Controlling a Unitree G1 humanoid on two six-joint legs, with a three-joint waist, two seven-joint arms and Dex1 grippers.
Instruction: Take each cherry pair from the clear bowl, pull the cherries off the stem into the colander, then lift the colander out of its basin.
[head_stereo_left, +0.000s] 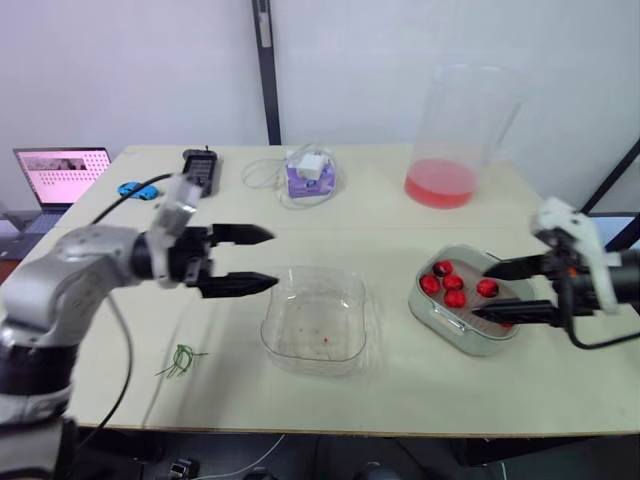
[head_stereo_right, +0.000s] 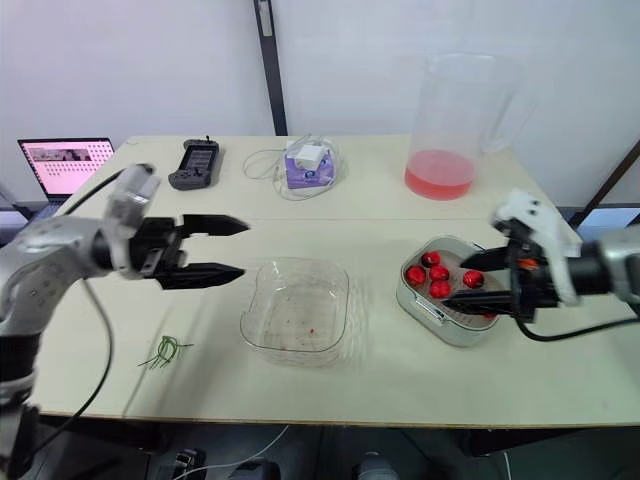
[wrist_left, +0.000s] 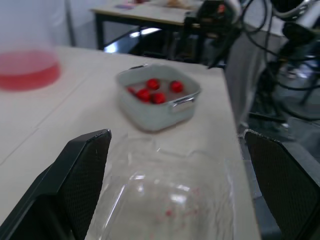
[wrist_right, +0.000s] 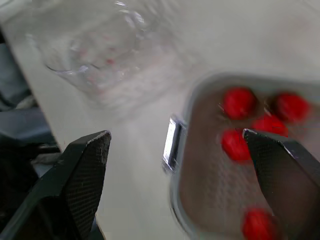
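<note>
Eye views: loose green stems are seen nr the table's front-left edge. L gripper is held spread, empty, just left of the clear bowl, which is bare but for red specks. R gripper is spread over the colander nr the right edge, w/ six cherries in it. R wrist view adds its mesh floor and a metal handle.

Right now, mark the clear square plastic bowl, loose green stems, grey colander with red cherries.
clear square plastic bowl (head_stereo_left: 312, 318), left eye view, bare floor.
loose green stems (head_stereo_left: 181, 360), left eye view, middle of bunch.
grey colander with red cherries (head_stereo_left: 414, 295), left eye view, left rim.
</note>
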